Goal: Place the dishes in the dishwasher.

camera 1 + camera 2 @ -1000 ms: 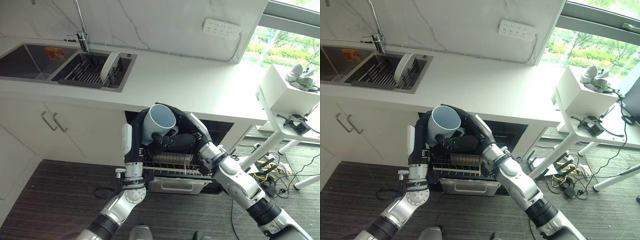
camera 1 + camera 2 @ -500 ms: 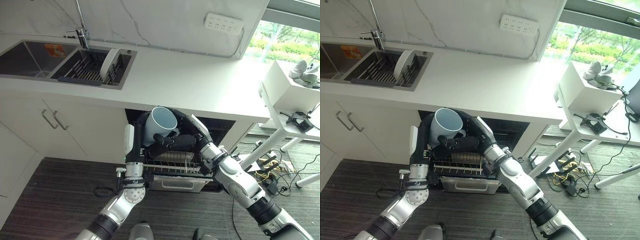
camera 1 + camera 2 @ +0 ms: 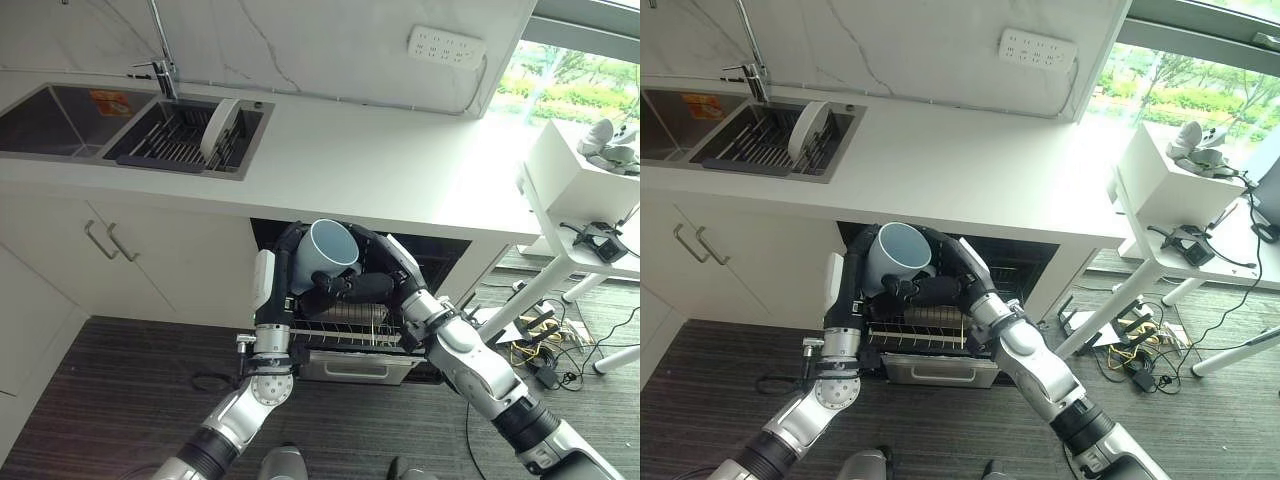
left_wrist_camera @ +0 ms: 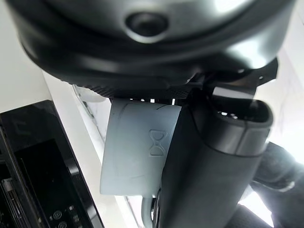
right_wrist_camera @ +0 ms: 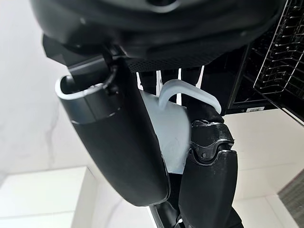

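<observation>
Both robot hands grasp the pale blue ceramic mug (image 3: 326, 254), held mouth-up in front of the open dishwasher (image 3: 440, 262) under the white counter (image 3: 400, 170). The left robot hand (image 3: 285, 262) wraps its side; the right robot hand (image 3: 350, 287) curls around it by the handle. Below it is the wire dish rack (image 3: 345, 328). A white plate (image 3: 219, 128) stands in the sink drainer (image 3: 170, 145).
</observation>
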